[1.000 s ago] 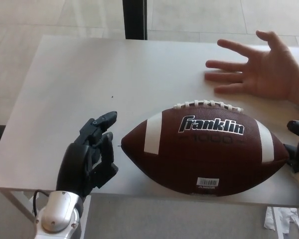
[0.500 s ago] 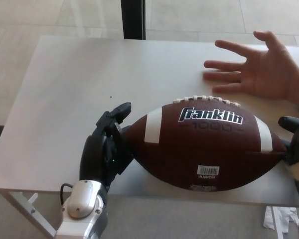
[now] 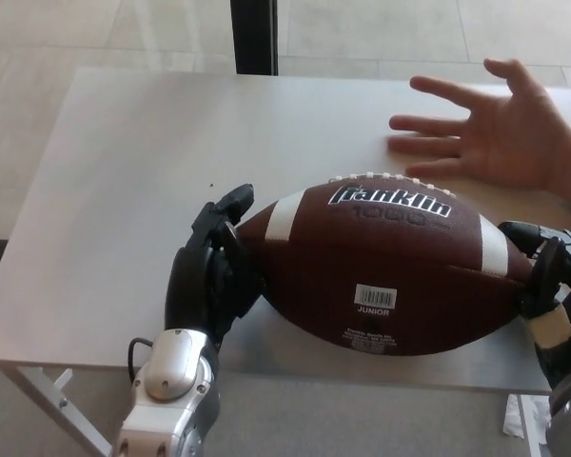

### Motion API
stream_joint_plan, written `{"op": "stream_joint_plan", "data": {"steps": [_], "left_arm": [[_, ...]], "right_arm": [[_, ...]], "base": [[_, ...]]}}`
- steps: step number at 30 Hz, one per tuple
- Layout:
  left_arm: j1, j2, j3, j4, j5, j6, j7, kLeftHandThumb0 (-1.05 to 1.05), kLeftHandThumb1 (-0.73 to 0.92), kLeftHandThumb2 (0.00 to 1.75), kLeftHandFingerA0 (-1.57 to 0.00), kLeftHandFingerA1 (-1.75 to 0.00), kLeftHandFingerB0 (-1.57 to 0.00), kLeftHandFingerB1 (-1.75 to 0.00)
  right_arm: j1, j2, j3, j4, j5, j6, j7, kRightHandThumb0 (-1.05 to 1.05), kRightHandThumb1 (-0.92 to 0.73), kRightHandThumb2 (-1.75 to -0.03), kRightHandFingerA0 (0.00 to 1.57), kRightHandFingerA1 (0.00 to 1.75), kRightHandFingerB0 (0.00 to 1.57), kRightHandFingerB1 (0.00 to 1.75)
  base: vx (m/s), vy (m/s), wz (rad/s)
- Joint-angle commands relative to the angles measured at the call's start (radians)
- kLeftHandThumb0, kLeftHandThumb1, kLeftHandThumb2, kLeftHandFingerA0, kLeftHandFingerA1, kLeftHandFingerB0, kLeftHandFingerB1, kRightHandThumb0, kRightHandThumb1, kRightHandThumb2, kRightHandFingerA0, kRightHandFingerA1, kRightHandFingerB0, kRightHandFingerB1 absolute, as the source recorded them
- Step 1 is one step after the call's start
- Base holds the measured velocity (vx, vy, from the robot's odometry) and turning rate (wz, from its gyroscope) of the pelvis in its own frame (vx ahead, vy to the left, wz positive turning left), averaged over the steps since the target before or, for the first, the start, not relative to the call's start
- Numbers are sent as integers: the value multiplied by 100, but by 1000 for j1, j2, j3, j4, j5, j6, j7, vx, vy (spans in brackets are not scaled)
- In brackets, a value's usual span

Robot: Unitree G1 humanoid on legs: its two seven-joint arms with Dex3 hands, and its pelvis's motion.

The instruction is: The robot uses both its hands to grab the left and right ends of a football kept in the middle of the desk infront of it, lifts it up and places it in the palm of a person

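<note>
The brown Franklin football [image 3: 381,271] lies lengthwise near the desk's front edge, its white laces turned to the far side. My left hand [image 3: 209,271] presses on its left tip, fingers curled against the leather. At the right tip my right hand [image 3: 547,281] wraps the ball, partly cut off by the picture's edge. The ball is clamped between both hands; I cannot tell whether it has left the desk. A person's open palm [image 3: 500,133] rests face up at the far right of the desk, just beyond the ball.
The white desk [image 3: 171,152] stretches to the left and back of the ball. A dark post [image 3: 254,36] stands behind the far edge. The desk's front edge runs right under the ball and my wrists.
Both hands have closed in on the ball's ends. The ball has rolled, laces away from me, and shifted slightly up and left in the picture. The person's palm has stayed put.
</note>
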Motion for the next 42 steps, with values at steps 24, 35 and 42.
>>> {"op": "stream_joint_plan", "data": {"steps": [24,35,42], "left_arm": [[-159,-240,-404,267,103,324,11,-50,79,66,-67,-118,-25,-58],[-231,-279,-363,363,57,258,1,-51,85,69,-62,-114,-22,-57],[-332,-216,-385,315,65,300,-59,-45,92,78,-47,-98,-21,-54]], "right_arm": [[-216,30,205,132,-135,-31,27,-105,-69,-70,52,117,49,91],[-272,29,119,203,-48,25,8,-105,-70,-68,67,108,50,100],[-353,67,-3,258,83,119,-39,-105,-60,-66,96,92,66,94]], "base": [[0,0,0],[0,0,0],[0,0,0]]}}
